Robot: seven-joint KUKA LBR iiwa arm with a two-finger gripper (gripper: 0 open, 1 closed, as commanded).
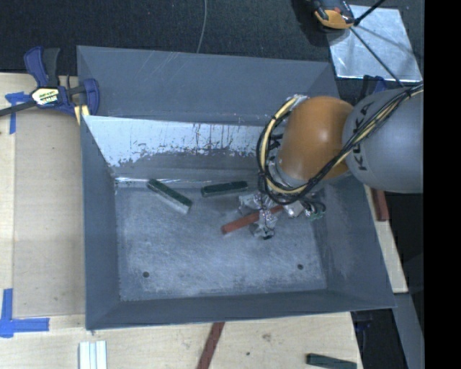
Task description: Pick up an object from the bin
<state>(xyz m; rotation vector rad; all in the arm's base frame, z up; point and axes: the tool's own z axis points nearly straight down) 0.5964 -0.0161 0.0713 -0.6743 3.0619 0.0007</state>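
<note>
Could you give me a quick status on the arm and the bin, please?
Gripper at right end of reddish-brown stick, mid-bin. Dark green bar and grey-green bar behind, apart from it.

Pale beige surface (pixel 43 216) lay flat to the left of the grey metal bin (pixel 101 252) and ran on below it. Beyond the bin's far rim the ground was black and matt (pixel 144 25); one thin pale line (pixel 204 21) ran down it to the rim. A bright silvery sheet (pixel 378 43) sat at the upper right. Light fell hard on the bin's far inner wall (pixel 180 133), which glared near white, with dark scratch streaks. The bin's floor (pixel 202 263) was dull, mottled grey.
</note>
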